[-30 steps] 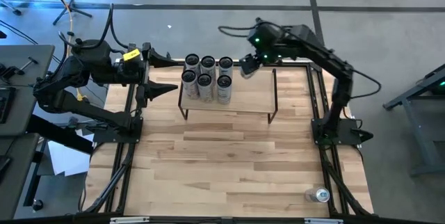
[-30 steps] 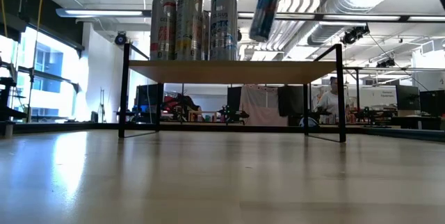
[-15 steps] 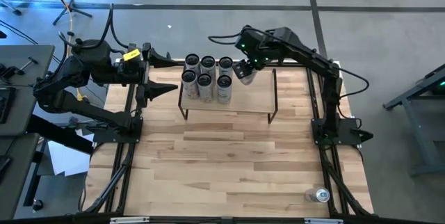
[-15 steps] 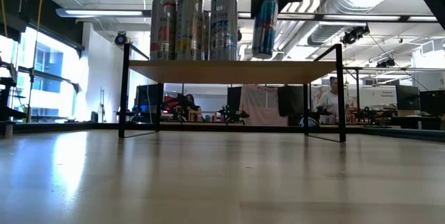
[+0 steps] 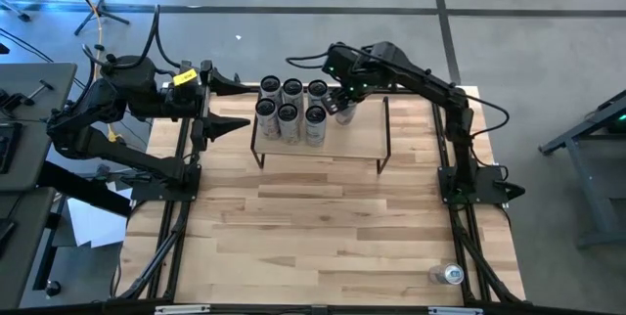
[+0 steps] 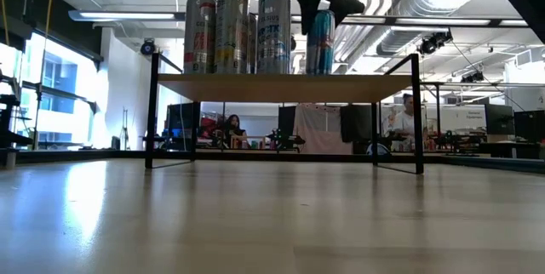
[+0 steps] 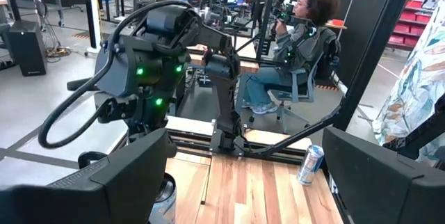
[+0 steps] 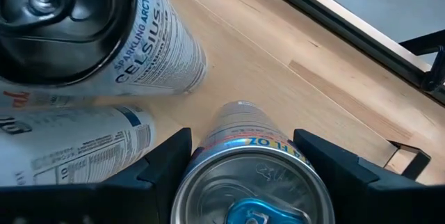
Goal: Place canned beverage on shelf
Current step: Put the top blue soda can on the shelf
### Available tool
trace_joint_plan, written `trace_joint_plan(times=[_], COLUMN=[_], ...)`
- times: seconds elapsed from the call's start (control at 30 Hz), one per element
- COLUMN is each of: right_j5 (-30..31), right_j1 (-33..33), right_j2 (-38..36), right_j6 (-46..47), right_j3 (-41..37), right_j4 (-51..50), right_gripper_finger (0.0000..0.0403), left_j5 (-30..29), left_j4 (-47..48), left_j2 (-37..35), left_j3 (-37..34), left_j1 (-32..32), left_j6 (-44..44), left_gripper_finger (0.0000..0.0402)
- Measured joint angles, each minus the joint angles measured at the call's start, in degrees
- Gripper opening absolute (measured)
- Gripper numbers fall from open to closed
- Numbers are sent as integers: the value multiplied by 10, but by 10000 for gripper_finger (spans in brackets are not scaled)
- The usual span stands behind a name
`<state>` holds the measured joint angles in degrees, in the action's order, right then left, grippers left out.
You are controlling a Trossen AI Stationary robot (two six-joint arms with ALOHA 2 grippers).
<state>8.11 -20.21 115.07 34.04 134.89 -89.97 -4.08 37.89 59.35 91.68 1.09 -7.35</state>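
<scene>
1. The table (image 5: 313, 227) is light wood planks, framed by black rails.
2. The shelf (image 5: 342, 144) stands on it toward the far edge, on thin black legs.
3. Six upright cans (image 5: 290, 110) cluster on the shelf's left part.
4. A lone can (image 5: 451, 275) stands at the table's near right corner.

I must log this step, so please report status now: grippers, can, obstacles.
Right gripper shut on blue-topped aluminium can, upright over light wood shelf. Left gripper open, waiting left of shelf. Six silver cans close beside the drop spot.
</scene>
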Motion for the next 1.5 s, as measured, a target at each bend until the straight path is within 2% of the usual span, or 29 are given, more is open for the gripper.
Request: trace_joint_plan(times=[0.27, 1.17, 1.3, 1.5], right_j5=[2, -5, -26, -28], right_j1=[0, 0, -1, -1], right_j2=[6, 6, 6, 5], right_j6=[6, 0, 0, 0], right_j3=[0, 0, 0, 0], right_j4=[0, 10, 11, 10], right_gripper_finger=[232, 235, 235, 235], left_j5=[0, 0, 0, 0], left_j4=[0, 0, 0, 0], left_j2=[0, 0, 0, 0], left_j3=[0, 0, 0, 0], left_j1=[0, 0, 0, 0], left_j6=[-1, -1, -1, -1], left_gripper_finger=[351, 351, 351, 351])
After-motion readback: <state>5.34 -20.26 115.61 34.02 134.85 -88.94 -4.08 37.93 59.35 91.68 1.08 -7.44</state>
